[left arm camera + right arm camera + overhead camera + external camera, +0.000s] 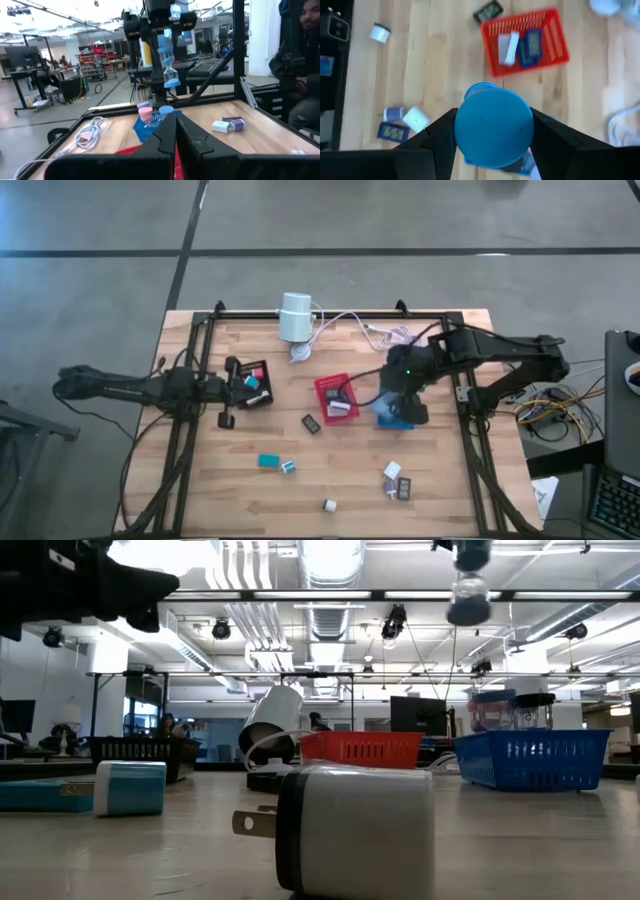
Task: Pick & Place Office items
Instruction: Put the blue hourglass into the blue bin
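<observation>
My right gripper (402,402) hangs above the blue tray (392,420), shut on a blue sand timer (169,67). My left gripper (174,134) is shut and empty; it points level toward the table's right, at the left side of the black tray (255,383). Small office items lie loose on the wood: a teal block (269,461), a white plug adapter (350,830), and a black piece (312,423). The red tray (337,398) holds a few flat pieces. My right gripper pinches the sand timer between its two fingers (437,137) at the round blue end cap (492,127). The fingers come from above, slanting down. The timer hangs upright below them, its glass bulbs (171,76) lifted clear above the blue tray.
A white cylinder (295,317) with pale cables (370,330) lies at the far edge. More small pieces (398,478) sit near the right front. A pink-capped piece (145,112) stands in the blue tray. Black frame rails (190,430) run along both table sides. A person (300,60) sits beyond the right edge.
</observation>
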`<action>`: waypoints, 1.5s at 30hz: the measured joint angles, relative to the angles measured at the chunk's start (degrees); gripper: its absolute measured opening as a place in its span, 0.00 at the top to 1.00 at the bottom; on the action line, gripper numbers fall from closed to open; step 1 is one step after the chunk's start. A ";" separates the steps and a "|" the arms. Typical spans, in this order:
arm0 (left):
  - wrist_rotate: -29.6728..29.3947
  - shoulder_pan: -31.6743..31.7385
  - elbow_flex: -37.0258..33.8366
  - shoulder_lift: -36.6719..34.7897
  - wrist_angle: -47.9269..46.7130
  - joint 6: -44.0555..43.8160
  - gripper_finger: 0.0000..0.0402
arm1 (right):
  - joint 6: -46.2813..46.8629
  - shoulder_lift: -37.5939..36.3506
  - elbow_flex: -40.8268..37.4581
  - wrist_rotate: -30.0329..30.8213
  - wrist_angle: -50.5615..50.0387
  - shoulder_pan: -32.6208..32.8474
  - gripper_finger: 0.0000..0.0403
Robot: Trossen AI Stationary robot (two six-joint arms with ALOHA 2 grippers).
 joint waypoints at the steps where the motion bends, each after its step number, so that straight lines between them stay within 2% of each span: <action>1: 0.00 0.02 -0.47 -0.83 -0.07 0.29 0.97 | 1.20 -0.36 -0.61 0.60 -0.43 0.20 0.51; 4: -0.19 0.02 -0.99 -2.71 -0.54 0.73 0.98 | 5.33 -1.79 -3.84 4.44 -0.65 0.82 0.51; 8: -0.20 0.01 -1.02 -3.77 -0.75 0.43 1.00 | 10.94 -3.61 -9.76 6.18 -0.52 2.01 0.51; 18: -0.20 0.02 -1.02 -3.85 -2.28 -0.14 0.99 | 25.75 -10.17 -22.16 7.56 3.96 8.74 0.51; 24: -0.22 0.02 -1.02 -3.87 -2.31 -0.32 0.99 | 34.67 -10.69 -26.50 10.58 4.49 11.77 0.51; 26: -0.22 0.02 -1.02 -3.87 -2.33 -0.32 0.99 | 35.57 -10.71 -28.04 10.92 5.08 12.85 0.51; 32: -0.22 0.04 -1.02 -3.87 -2.53 -0.32 0.99 | 36.98 -10.71 -31.80 18.10 7.65 15.81 0.51; 45: -0.24 0.04 -1.02 -3.87 -2.55 -0.30 0.99 | 39.17 -10.69 -36.73 19.05 12.93 17.40 0.51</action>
